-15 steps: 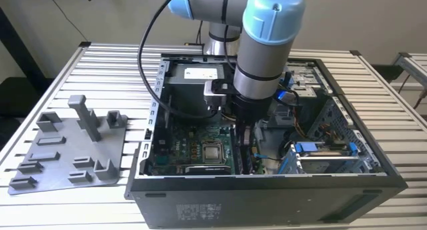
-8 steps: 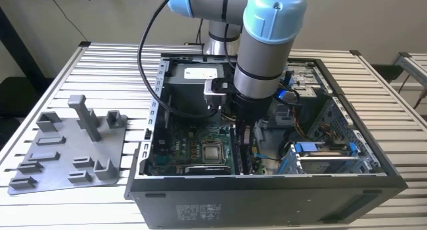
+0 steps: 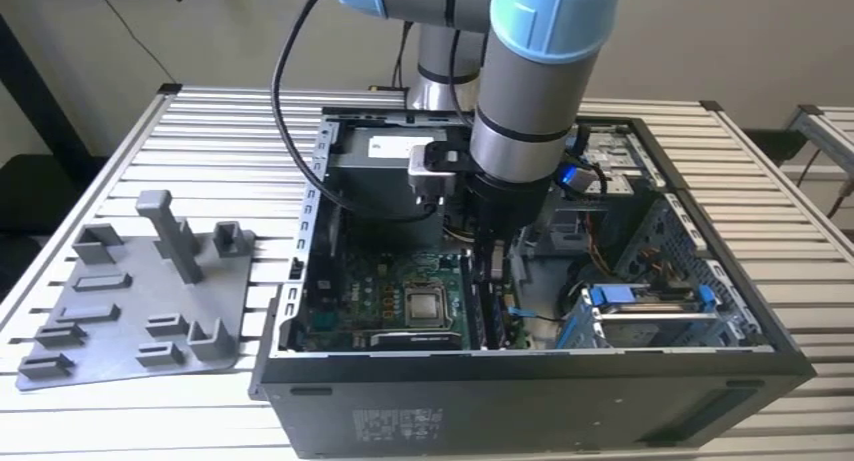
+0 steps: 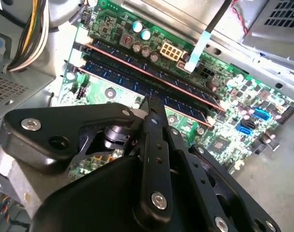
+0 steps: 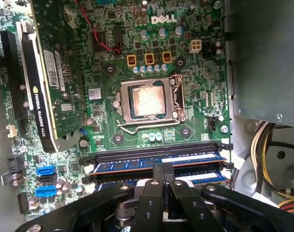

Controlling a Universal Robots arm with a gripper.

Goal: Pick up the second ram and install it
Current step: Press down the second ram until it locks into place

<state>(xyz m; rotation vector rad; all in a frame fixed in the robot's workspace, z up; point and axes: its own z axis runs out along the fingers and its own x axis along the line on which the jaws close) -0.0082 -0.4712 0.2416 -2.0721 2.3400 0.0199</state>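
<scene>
The gripper [image 5: 162,173] is reaching down inside the open computer case [image 3: 534,371], its fingers [image 4: 154,108] pressed together on the top edge of the second ram [image 5: 156,165]. The stick is sitting in a memory slot [image 5: 156,155] just beside the CPU socket [image 5: 148,102] on the motherboard [image 5: 185,63].

Probably a robotics lab: slatted metal table [image 3: 200,131], opened computer case [image 3: 534,371].
</scene>
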